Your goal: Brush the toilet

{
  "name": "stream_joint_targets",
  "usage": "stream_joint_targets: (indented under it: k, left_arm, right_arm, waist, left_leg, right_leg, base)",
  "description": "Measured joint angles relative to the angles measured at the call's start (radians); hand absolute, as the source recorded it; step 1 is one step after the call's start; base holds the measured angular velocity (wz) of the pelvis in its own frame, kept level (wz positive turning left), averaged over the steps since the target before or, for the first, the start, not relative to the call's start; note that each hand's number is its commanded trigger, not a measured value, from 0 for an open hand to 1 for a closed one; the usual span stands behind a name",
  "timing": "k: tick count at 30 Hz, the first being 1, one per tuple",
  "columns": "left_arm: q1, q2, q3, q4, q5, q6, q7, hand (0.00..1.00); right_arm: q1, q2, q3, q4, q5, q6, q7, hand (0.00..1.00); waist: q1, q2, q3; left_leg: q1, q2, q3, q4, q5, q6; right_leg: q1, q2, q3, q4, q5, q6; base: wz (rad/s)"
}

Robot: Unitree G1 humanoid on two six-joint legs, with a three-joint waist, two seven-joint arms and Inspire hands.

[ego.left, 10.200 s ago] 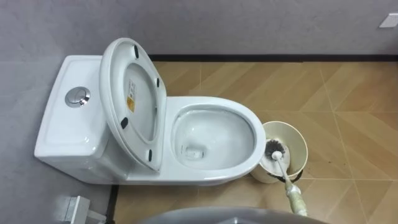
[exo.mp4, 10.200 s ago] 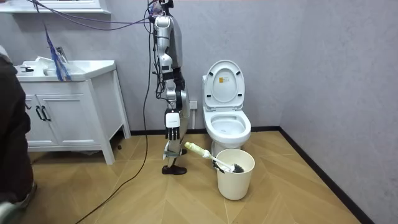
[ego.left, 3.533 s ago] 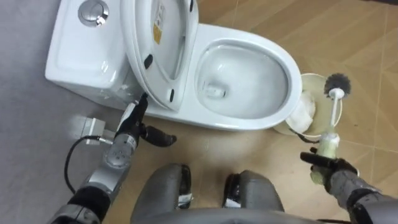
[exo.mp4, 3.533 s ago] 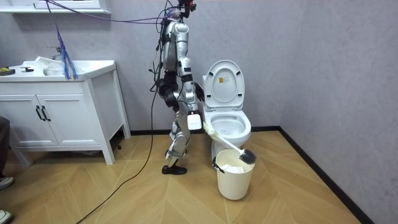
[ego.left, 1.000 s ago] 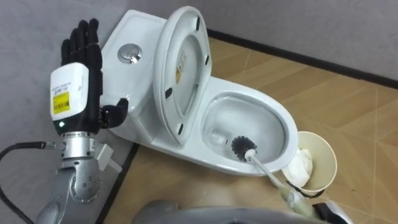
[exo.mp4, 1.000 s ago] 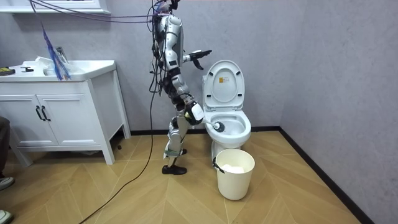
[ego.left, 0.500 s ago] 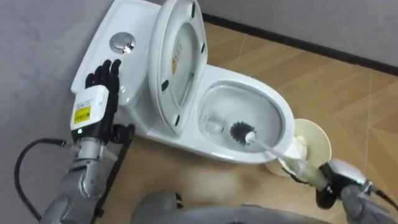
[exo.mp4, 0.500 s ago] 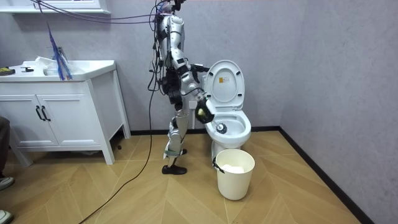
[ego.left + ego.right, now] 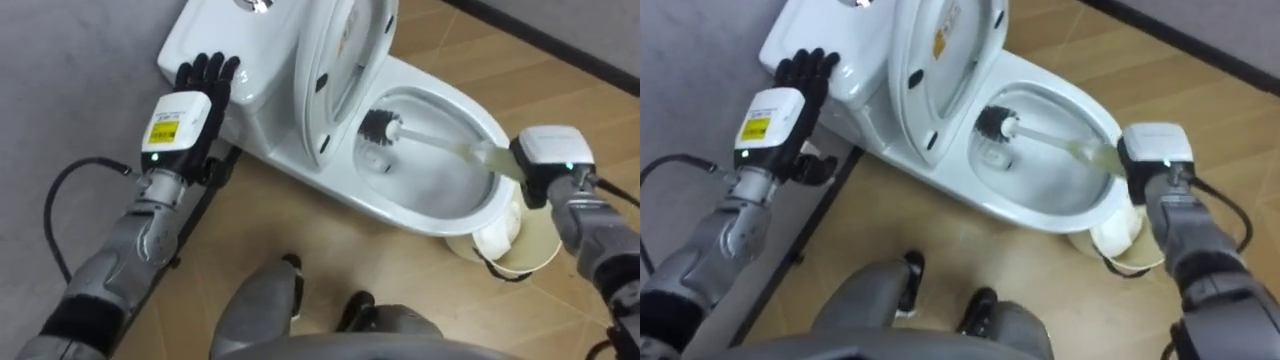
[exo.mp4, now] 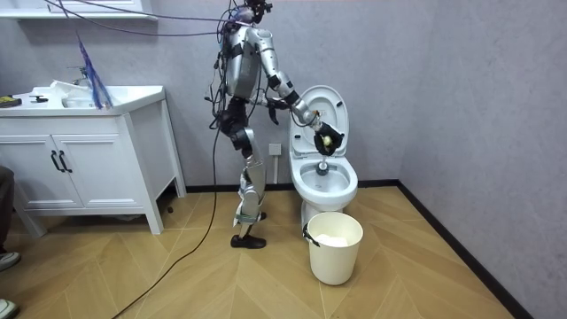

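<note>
The white toilet [image 9: 300,150] stands with its seat and lid [image 9: 345,60] raised. A toilet brush [image 9: 380,128] with a dark bristle head is down inside the bowl near the back, its pale handle running right to my right hand [image 9: 548,160]. That hand is shut on the handle above the bowl's front rim. In the room view my right hand [image 10: 326,137] hangs over the bowl in front of the raised lid. My left hand [image 9: 192,105] is held up beside the tank with straight fingers, holding nothing.
A cream bucket [image 9: 520,250] with something white inside stands on the wood floor by the toilet's front. In the room view I stand at the toilet's side, a white vanity cabinet [image 10: 89,159] further to the room view's left. A grey wall is behind the tank.
My right hand has risen over the bowl and the brush head has slid toward the bowl's back. The left hand stays open near the tank. The head camera has shifted.
</note>
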Motion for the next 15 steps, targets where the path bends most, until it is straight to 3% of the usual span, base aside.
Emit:
stream_joint_targets:
  k: [2, 9, 15]
  left_arm:
    - [-0.031, 0.003, -0.012, -0.003, 0.0, -0.011, 0.033, 0.0]
    - [-0.086, 0.03, -0.04, -0.009, -0.001, -0.023, 0.088, 0.0]
    - [-0.149, 0.062, -0.056, -0.002, -0.004, -0.028, 0.167, 0.0]
  right_arm:
    - [-0.041, -0.046, 0.037, 0.003, -0.018, 0.004, -0.035, 1.0]
    - [-0.117, -0.089, 0.085, -0.002, -0.055, 0.047, -0.08, 1.0]
    - [-0.135, -0.151, 0.102, -0.048, -0.051, 0.07, -0.115, 1.0]
  waist:
    - [0.016, -0.009, 0.0064]
    - [0.018, -0.004, 0.013]
    - [0.009, 0.024, 0.0327]
  left_leg:
    - [-0.055, -0.003, 0.002, 0.009, 0.012, 0.001]
    - [-0.158, 0.0, 0.0, 0.046, 0.02, 0.002]
    - [-0.265, 0.003, -0.002, 0.075, 0.043, -0.003]
  right_leg:
    - [-0.056, -0.008, -0.002, 0.013, -0.001, 0.0]
    - [-0.157, -0.012, -0.006, 0.049, 0.006, -0.012]
    - [-0.269, -0.015, -0.002, 0.092, 0.014, -0.027]
  base:
    - [0.0]
    - [-0.01]
    - [-0.03]
